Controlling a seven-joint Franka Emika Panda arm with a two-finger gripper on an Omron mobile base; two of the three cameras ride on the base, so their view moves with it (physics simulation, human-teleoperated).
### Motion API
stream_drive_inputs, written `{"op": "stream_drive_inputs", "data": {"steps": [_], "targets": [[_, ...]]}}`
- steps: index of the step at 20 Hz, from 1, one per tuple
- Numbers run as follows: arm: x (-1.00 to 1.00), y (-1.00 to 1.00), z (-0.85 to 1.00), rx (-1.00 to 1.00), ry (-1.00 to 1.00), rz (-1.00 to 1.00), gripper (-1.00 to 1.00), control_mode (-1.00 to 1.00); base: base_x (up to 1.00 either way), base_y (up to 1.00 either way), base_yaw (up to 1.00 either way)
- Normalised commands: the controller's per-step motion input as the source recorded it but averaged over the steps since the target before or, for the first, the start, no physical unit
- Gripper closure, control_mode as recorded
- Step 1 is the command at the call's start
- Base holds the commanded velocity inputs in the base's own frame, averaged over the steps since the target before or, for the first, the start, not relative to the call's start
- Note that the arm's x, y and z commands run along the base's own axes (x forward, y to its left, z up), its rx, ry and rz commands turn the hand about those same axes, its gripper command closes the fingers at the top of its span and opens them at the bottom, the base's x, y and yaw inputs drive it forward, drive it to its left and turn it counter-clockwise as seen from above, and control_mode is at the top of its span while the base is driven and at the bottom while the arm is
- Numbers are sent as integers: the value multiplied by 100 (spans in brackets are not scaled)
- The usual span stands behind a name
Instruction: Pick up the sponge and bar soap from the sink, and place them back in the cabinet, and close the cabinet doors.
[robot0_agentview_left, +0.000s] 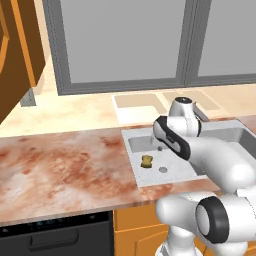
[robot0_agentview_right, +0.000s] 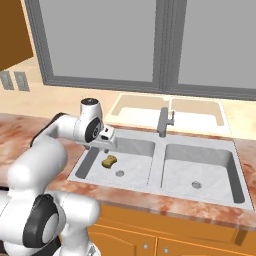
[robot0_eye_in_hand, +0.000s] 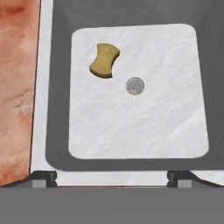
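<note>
Countertop (robot0_agentview_left: 65, 165) of mottled reddish stone surrounds the sink (robot0_agentview_right: 160, 150); grey-framed windows (robot0_agentview_right: 100, 40) rise behind. Sponge (robot0_eye_in_hand: 105, 60) lies flat in the left basin, near its drain (robot0_eye_in_hand: 135, 85). Gripper (robot0_eye_in_hand: 112, 177) hangs above that basin, fingers spread apart, holding nothing.

No writing, label, brand, number or sign can be read anywhere in these pictures.
</note>
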Motion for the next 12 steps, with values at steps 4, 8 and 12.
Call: {"op": "stream_drive_inputs", "data": {"steps": [4,8,12], "targets": [[26,1,-21,0,0,0,-100,-100,0,0,0],[20,0,-14,0,1,0,-100,-100,0,0,0],[16,0,-14,0,3,0,-100,-100,0,0,0]]}}
